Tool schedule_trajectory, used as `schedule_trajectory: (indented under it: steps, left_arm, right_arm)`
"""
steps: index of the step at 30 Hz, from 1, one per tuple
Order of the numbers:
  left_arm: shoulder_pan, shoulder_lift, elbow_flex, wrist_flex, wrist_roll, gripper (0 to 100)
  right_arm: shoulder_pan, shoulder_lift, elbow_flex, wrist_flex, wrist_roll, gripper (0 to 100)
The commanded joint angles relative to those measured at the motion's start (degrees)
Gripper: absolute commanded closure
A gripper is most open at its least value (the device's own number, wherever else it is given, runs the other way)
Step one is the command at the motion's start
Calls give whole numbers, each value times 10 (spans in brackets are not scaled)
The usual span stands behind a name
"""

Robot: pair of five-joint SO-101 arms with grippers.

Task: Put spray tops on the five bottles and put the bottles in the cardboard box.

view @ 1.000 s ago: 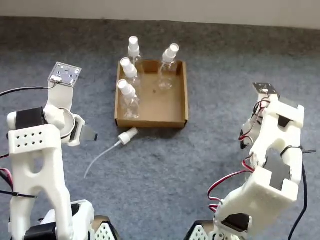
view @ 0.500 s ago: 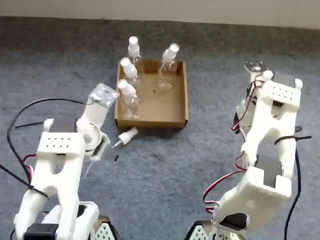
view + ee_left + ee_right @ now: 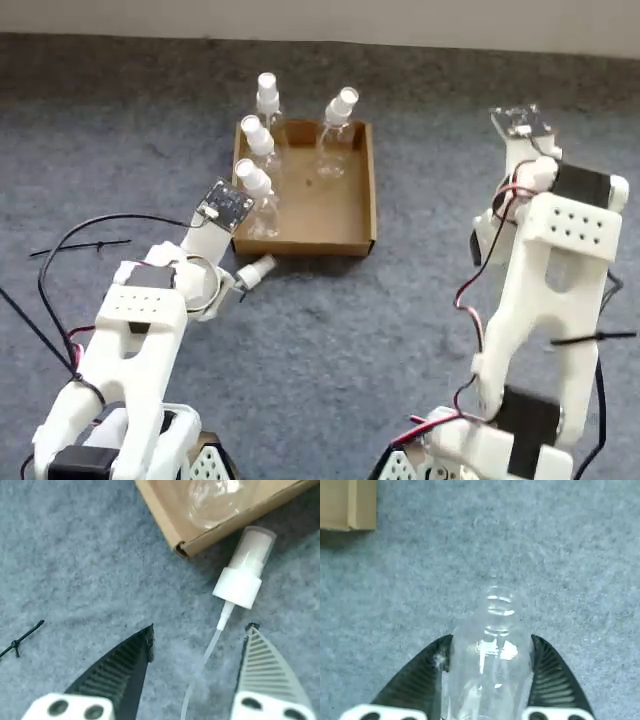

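**Two pincers, one loose spray top, one bare bottle**

Left pincer (image 3: 200,627) gapes open, its fingers either side of the thin tube of a spray top (image 3: 242,575). The top lies on the grey bench (image 3: 330,330), just beside the cardboard box (image 3: 304,246). Right pincer (image 3: 491,640) is clamped on an uncapped clear bottle (image 3: 492,665), apart from the box. Capped bottles (image 3: 262,205) stand in the box.
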Motion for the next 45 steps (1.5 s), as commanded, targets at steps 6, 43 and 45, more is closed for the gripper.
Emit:
schedule_trajectory:
  steps: [6, 43, 45]
  left_arm:
    - [85, -12, 0, -65, 51, 740]
    - [87, 175, -75, -104, 15, 959]
    - [83, 167, -72, -92, 1, 981]
  right_arm:
    - [-6, -124, 90, -24, 22, 890]
    - [-6, -143, 96, -23, 22, 889]
    - [-6, -143, 97, -23, 22, 889]
